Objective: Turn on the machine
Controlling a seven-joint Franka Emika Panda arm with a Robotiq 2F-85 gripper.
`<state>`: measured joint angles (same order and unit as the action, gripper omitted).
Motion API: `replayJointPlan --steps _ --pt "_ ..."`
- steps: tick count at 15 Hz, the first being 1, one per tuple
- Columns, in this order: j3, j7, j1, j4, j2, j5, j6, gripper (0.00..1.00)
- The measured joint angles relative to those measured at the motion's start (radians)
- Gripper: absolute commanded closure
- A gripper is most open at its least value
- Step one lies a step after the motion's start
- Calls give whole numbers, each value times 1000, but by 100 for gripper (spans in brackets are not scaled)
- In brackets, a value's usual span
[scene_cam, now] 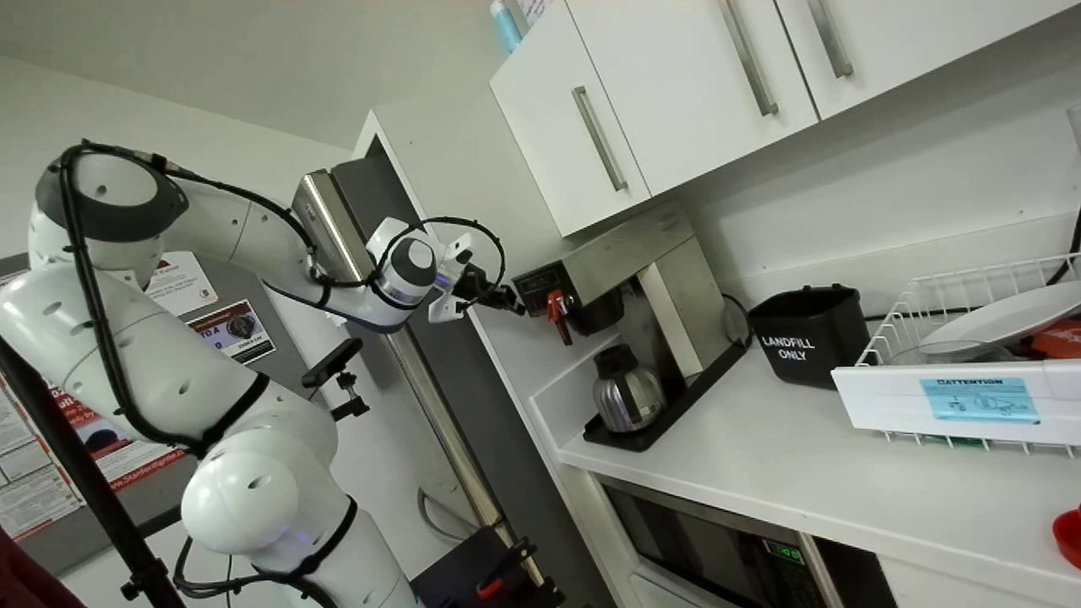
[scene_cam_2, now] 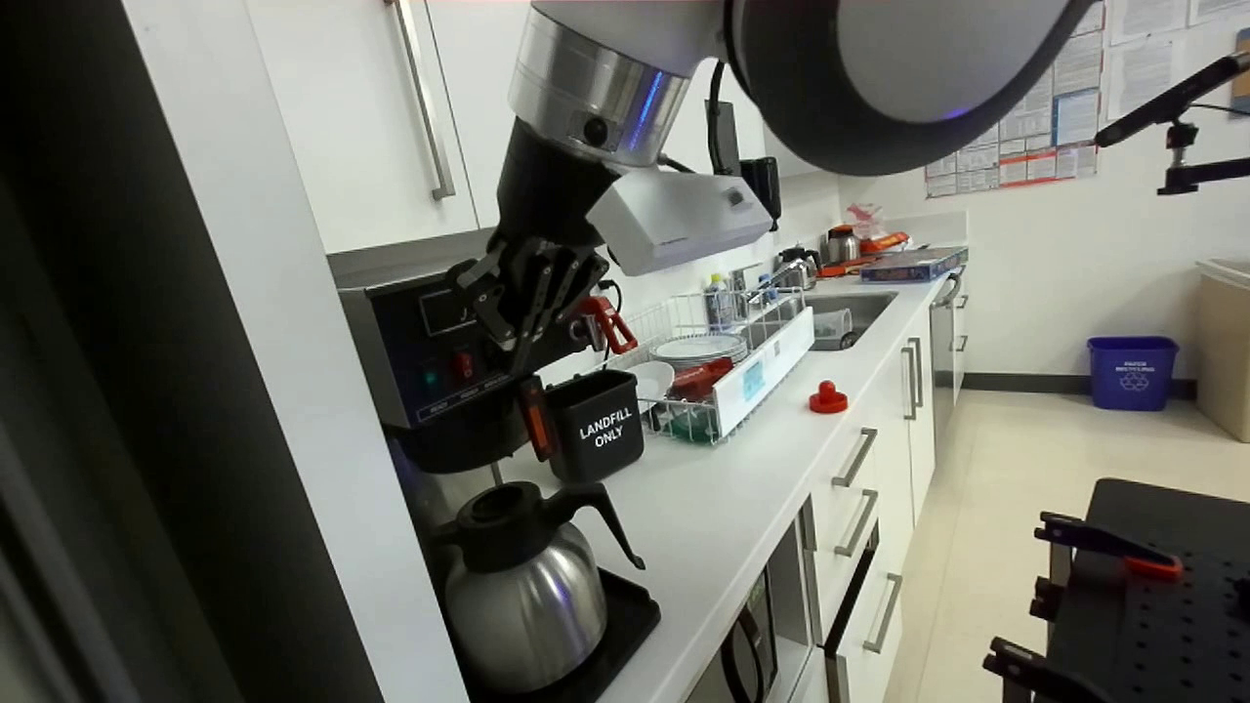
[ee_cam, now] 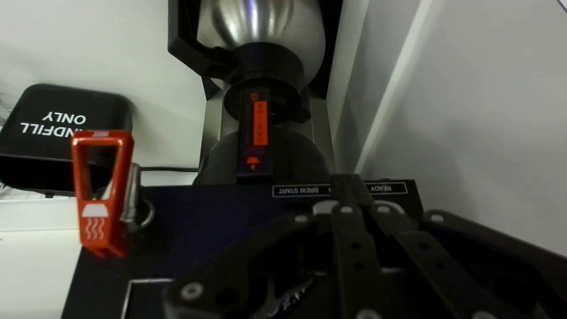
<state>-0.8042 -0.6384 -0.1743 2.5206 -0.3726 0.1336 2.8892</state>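
Note:
The machine is a tall black-and-silver coffee maker (scene_cam: 667, 253); its black front panel (scene_cam_2: 398, 337) carries a green light (scene_cam_2: 430, 378) and a red switch (scene_cam_2: 462, 366). A silver carafe with a black lid (scene_cam_2: 527, 605) stands on its base, and it also shows in the wrist view (ee_cam: 266, 26). My gripper (ee_cam: 352, 181) is shut and empty, its tips over the panel's labelled edge between the words "BREW START" and "READY". The fingers hide the switches there. In both exterior views the gripper (scene_cam: 519, 308) (scene_cam_2: 516, 356) is close to the panel; I cannot tell whether it touches.
A red tap handle (ee_cam: 101, 190) sticks out of the panel. An orange-marked filter handle (ee_cam: 254, 133) points out below it. A black landfill bin (scene_cam: 806, 333) and a white dish rack (scene_cam: 946, 405) stand beside the machine. Cabinets (scene_cam: 583, 143) hang above; a side wall (ee_cam: 465, 110) is close by.

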Motion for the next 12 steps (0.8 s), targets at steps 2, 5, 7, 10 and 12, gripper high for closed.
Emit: replayJointPlan --steps 2,5,7,10,12 --pt "-2 1 -8 -16 26 2 0 100" --pt "-14 1 -32 -41 56 18 0 100" --pt "-25 1 -45 -56 77 21 0 100" --pt "-35 1 -58 -75 105 27 1 100" --pt "-44 0 -71 -84 118 44 3 100"
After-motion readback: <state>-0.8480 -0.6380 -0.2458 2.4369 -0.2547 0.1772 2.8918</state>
